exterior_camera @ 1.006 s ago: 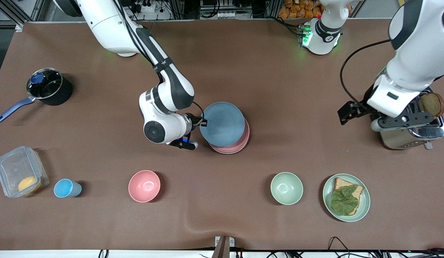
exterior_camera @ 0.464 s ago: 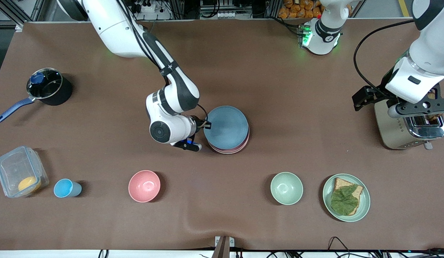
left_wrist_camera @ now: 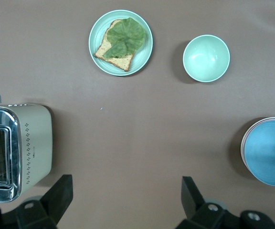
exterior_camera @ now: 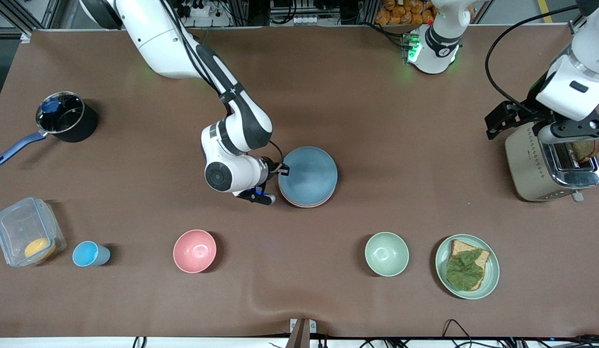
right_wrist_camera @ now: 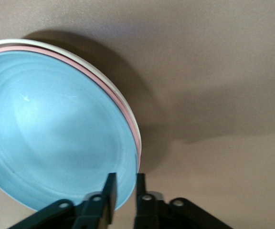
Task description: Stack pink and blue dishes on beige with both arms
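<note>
Blue plate (exterior_camera: 308, 174) now flush atop pink (right_wrist_camera: 136, 140), beige (right_wrist_camera: 13, 41); right gripper (right_wrist_camera: 124, 179) ajar at rim, left gripper (left_wrist_camera: 125, 183) wide, empty.

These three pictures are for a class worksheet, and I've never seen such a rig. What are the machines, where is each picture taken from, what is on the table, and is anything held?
Two white robot arms work at a brown table. One picture looks down from a high camera facing them; the other two come from cameras on each arm's wrist.

At the middle of the table is a stack: a blue plate on a pink plate on a beige plate. The right gripper is at the blue plate's rim, fingers straddling it with a narrow gap; whether it grips cannot be told. The left gripper hangs open and empty over the table beside a toaster.

Also there: a pot, a clear container, a blue cup, a pink bowl, a green bowl and a green plate with toast.
</note>
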